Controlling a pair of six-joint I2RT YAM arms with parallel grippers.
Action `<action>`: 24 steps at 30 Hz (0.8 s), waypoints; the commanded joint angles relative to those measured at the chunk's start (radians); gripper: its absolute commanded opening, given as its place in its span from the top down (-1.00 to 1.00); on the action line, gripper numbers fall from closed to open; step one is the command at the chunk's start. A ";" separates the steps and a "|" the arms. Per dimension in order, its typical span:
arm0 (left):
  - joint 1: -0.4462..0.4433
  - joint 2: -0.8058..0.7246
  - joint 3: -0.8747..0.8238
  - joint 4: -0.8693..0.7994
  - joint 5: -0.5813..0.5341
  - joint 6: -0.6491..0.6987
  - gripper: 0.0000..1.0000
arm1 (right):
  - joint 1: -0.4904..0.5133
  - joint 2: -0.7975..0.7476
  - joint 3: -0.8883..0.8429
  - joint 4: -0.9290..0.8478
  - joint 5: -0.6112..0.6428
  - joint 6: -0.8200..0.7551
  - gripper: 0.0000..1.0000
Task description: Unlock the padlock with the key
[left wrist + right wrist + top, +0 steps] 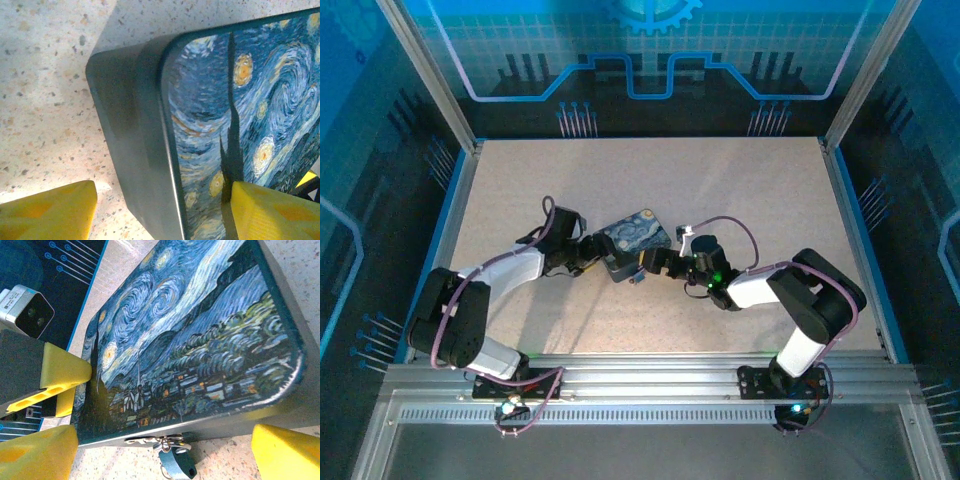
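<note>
While the padlock [178, 466] hangs locked from a silvery ring on the tin's [638, 232] front wall, at six o'clock of the painted lid in the right wrist view, no part of the task looks done. I cannot pick out the key. It is in neither hand.

From above, the left gripper [161, 205] reaches the tin from eight o'clock and the right gripper [164, 447] from four o'clock. The left one stands spread astride the tin's left short side wall. One yellow finger [272, 212] is over the lid at five o'clock in its own view. The other is at seven o'clock, apart from the dark wall, with bare table [45, 90] showing between them. The right gripper is spread too, empty, with the padlock low between its two fingers.

Several things could go wrong, as I judge it:
- The tin is not clamped. A push from the right hand could slide or turn it on the table and carry the padlock away.
- The left hand sits over a straight side wall, so closing there may squeeze the tin out sideways instead of pinning it.
- The padlock dangles freely and is small next to the right fingers. If they close, they may knock it swinging or catch the tin's wall with it.
- Until the key is found and picked up, working at the padlock achieves nothing.
</note>
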 commanded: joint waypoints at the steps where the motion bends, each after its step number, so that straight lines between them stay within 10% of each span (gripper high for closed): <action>1: -0.007 -0.006 -0.032 -0.075 -0.046 -0.005 -0.43 | -0.013 -0.025 -0.016 0.036 -0.017 -0.052 -0.81; 24: -0.011 -0.008 -0.029 -0.070 -0.045 -0.015 -0.44 | -0.016 0.112 0.010 0.166 -0.210 -0.098 -0.37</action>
